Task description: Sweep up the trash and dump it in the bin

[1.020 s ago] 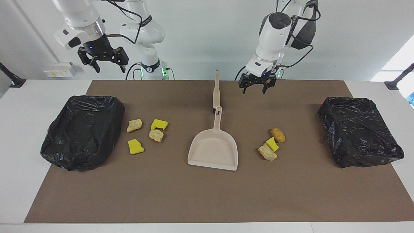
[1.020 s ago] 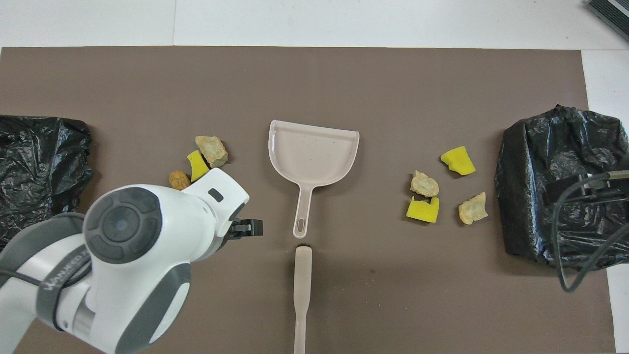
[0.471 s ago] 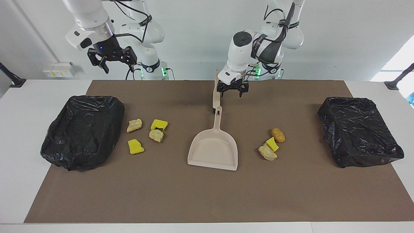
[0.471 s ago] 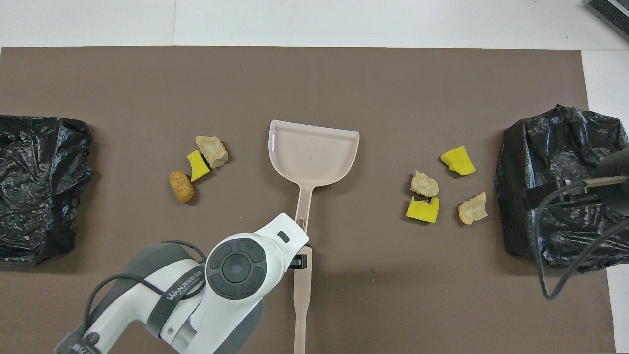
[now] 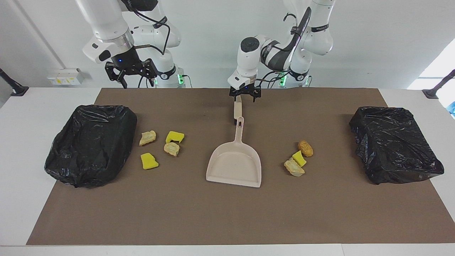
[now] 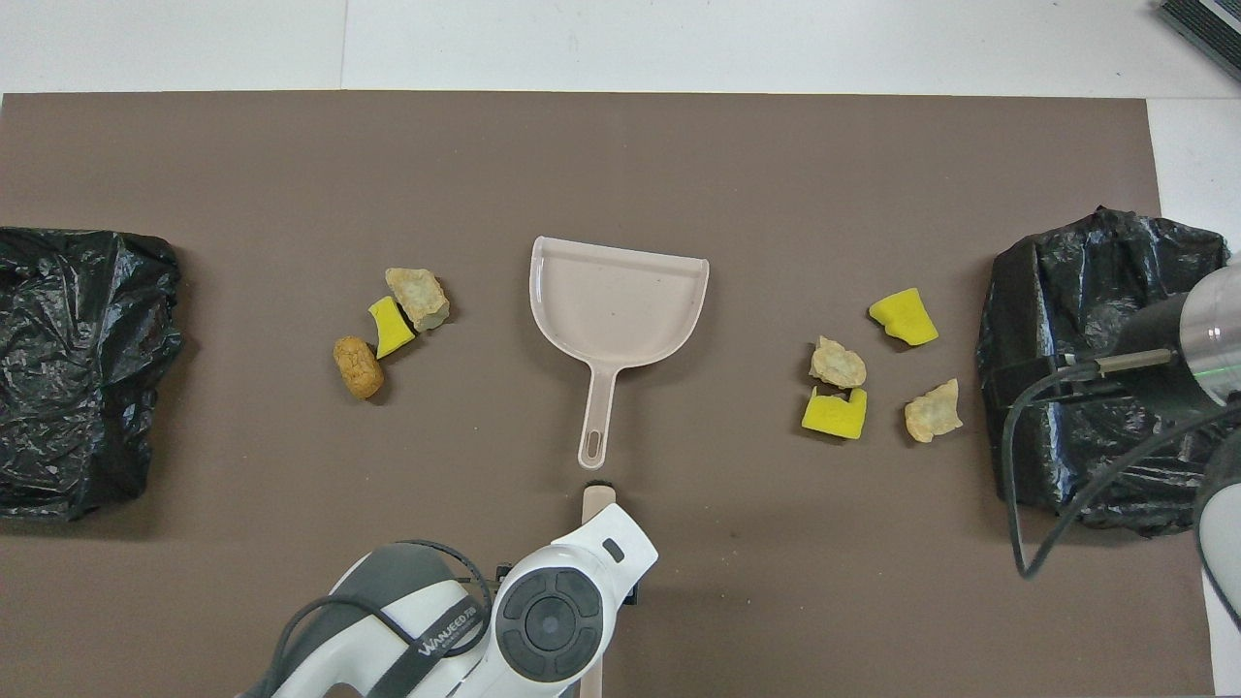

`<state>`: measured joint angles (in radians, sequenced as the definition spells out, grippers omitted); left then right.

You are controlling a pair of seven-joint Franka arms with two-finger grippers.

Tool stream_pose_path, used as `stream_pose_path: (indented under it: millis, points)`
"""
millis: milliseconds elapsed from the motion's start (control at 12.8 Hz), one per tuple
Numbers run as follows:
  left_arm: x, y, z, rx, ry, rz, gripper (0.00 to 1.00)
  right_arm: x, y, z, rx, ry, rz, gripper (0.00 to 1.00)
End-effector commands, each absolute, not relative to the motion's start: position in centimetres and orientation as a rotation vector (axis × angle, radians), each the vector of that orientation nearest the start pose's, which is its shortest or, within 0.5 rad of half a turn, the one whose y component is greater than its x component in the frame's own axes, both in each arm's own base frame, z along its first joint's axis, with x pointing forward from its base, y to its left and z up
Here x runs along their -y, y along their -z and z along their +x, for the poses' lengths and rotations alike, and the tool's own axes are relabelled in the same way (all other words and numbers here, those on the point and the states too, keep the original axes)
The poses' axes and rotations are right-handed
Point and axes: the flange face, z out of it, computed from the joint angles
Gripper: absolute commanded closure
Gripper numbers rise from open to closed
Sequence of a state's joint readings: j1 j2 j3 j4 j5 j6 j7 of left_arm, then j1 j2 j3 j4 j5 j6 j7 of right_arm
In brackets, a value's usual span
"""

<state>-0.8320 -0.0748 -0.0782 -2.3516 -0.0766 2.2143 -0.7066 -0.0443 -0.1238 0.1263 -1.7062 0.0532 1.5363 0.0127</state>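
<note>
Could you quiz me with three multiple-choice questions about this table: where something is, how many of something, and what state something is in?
1. The left pincer is over:
A. a black bag
B. the beige brush
C. the yellow chunks

2. How many trash scraps lie on the brown mat?
A. five
B. seven
C. nine

3. The beige plastic dustpan is:
A. empty
B. full of scraps
C. lifted

Answers:
1 B, the pincer hangs over the brush's wide part, nearer the dustpan.
2 B, four lie toward the right arm's end, three toward the left arm's.
3 A, its tray shows bare and it lies flat on the mat.
</note>
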Motion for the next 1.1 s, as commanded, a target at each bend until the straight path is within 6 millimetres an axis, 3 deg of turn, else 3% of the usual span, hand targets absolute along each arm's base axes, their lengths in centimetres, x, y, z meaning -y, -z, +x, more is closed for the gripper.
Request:
stream_pose_path:
  millis: [0,78,314,549,627,863,1020]
  points:
    - [38.8,-35.9,27.5,-0.271,-0.117,-3.145,0.0,-6.0,-62.1,50.5,0.095,-0.035,-3.088,0.0]
    - [39.4,-35.5,26.4,-0.306,-0.13,-3.136,0.0,-7.3,-61.8,50.4,0.123,-0.048,-3.087,0.0]
    - [39.7,-34.7,23.3,-0.384,-0.155,-3.103,0.0,-8.7,-60.3,50.5,0.156,-0.115,-3.09,0.0]
    - [39.8,-34.8,23.0,-0.368,-0.158,-3.101,0.0,-8.6,-58.4,51.6,0.166,-0.228,-3.096,0.01]
    - [39.8,-34.8,22.8,-0.368,-0.164,-3.096,0.13,-8.9,-58.1,51.6,0.173,-0.249,-3.097,0.02]
    - [39.8,-34.9,21.9,-0.384,-0.197,-3.074,0.99,-9.5,-57.7,51.6,0.207,-0.264,-3.099,0.05]
    - [39.8,-34.8,21.9,-0.386,-0.199,-3.072,1.0,-9.6,-57.3,51.6,0.209,-0.276,-3.098,0.05]
